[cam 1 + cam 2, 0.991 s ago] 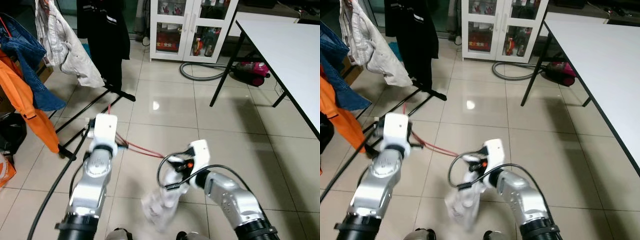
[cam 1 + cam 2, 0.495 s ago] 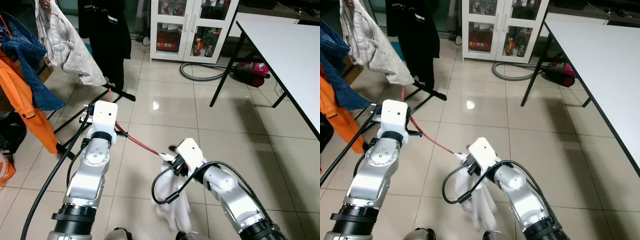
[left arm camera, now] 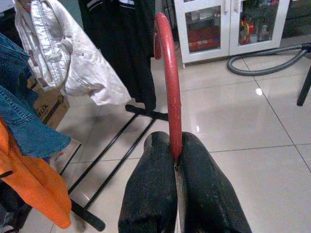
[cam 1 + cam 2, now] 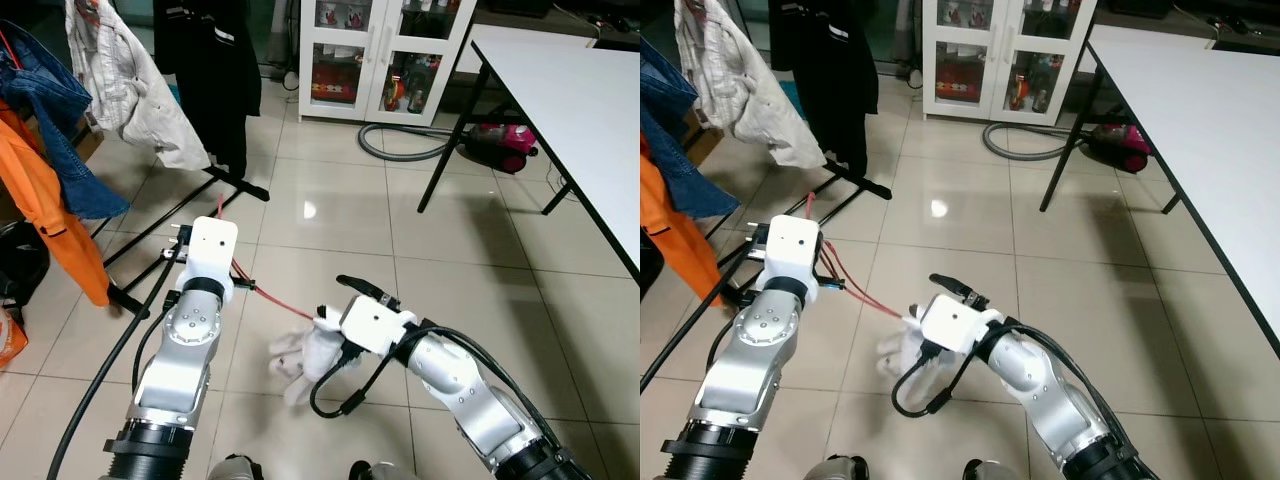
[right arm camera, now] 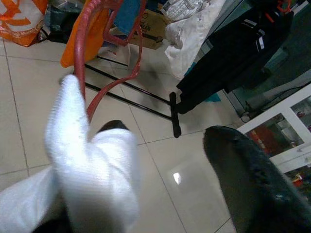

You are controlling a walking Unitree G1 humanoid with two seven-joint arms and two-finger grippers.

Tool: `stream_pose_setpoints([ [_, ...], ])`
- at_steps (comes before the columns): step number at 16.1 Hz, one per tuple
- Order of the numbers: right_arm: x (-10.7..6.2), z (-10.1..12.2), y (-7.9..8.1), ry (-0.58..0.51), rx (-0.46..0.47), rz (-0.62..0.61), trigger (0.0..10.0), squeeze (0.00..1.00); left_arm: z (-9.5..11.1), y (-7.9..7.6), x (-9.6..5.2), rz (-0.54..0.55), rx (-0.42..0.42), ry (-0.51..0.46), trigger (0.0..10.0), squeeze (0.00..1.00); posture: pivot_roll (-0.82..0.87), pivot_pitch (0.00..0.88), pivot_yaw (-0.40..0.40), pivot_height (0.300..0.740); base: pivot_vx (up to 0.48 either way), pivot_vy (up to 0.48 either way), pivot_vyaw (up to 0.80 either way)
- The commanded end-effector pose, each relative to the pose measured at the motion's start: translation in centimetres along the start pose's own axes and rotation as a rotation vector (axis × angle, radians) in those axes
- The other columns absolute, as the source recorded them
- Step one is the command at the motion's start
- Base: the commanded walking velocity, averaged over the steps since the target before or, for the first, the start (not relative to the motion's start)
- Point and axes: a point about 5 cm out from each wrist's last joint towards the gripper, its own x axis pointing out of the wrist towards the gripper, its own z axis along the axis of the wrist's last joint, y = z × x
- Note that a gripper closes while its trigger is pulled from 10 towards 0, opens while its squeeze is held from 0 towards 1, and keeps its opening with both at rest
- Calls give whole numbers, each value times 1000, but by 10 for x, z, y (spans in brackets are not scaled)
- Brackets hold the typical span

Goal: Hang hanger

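Observation:
My left gripper [image 3: 176, 155] is shut on the hook of a red wire hanger [image 3: 168, 73]. The hanger [image 4: 272, 297] runs from the left wrist across to my right gripper [image 4: 340, 312], low over the tiled floor. A white cloth [image 4: 303, 352] is bunched on the hanger's far end. In the right wrist view the cloth [image 5: 92, 160] lies over one finger, while the other black finger [image 5: 243, 170] stands well apart from it. The right gripper is open. The clothes rack's black base bars [image 4: 225, 180] lie on the floor ahead to the left.
An orange garment [image 4: 45, 210], blue denim [image 4: 55, 110], a white jacket [image 4: 135, 85] and a black garment [image 4: 215, 70] hang on the rack at left. A white table [image 4: 585, 100] stands at right, a glass cabinet [image 4: 385, 55] behind, with a grey hose [image 4: 400, 152] and pink vacuum [image 4: 505, 145] on the floor.
The right gripper has turned, and one black finger now sticks out free. The white cloth has swung from hanging below it to a bunch at its left.

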Motion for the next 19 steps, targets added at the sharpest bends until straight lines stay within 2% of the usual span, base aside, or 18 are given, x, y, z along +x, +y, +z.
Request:
stream_pose_setpoints([
  [1, -3, -1, -2, -22, 6, -38, 10000, 1000, -7, -7, -3, -44, 17, 29, 10000, 0, -6, 123, -37, 740, 0, 0, 0],
  [5, -4, -5, -1, -13, 72, -59, 10000, 1000, -10, -7, -3, -43, 29, 39, 10000, 0, -4, 116, -33, 740, 0, 0, 0],
  [6, -3, -11, 3, 24, 323, -32, 10000, 1000, -13, -6, -3, -44, 39, 51, 10000, 0, -2, 109, -31, 740, 0, 0, 0],
  [9, -10, -12, 16, 41, 646, 126, 10000, 1000, -15, -4, -3, -47, 47, 60, 10000, 0, 2, 102, -31, 740, 0, 0, 0],
  [10, -12, -11, 16, 33, 690, 136, 10000, 1000, -15, -4, -3, -47, 48, 59, 10000, 0, 2, 101, -32, 740, 0, 0, 0],
  [11, -14, -6, 17, 17, 790, 187, 10000, 1000, -16, -4, -3, -46, 48, 61, 10000, 0, 1, 98, -31, 740, 0, 0, 0],
  [12, -16, -2, 17, 6, 844, 223, 10000, 1000, -16, -4, -3, -47, 49, 61, 10000, 0, 2, 97, -31, 740, 0, 0, 0],
  [13, -16, -2, 17, 6, 844, 223, 10000, 1000, -16, -4, -3, -47, 49, 61, 10000, 0, 2, 97, -31, 740, 0, 0, 0],
  [14, -20, 5, 17, -15, 948, 296, 10000, 0, -16, -5, -3, -51, 51, 62, 10000, 0, 0, 96, -33, 740, 0, 0, 0],
  [15, -20, 5, 17, -15, 948, 296, 10000, 0, -16, -5, -3, -51, 51, 62, 10000, 0, 0, 96, -33, 740, 0, 0, 0],
  [16, -23, 9, 15, -33, 1006, 330, 10000, 0, -17, -5, -3, -53, 54, 64, 10000, 0, -1, 92, -34, 740, 0, 0, 0],
  [18, -27, 7, 8, -35, 1053, 321, 10000, 0, -22, -1, -2, -30, 69, 85, 10000, 0, -2, 90, -37, 740, 0, 0, 0],
  [19, -25, -4, 4, 22, 999, 257, 10000, 0, -25, 4, -1, 0, 53, 110, 10000, 0, -4, 89, -37, 740, 0, 0, 0],
])
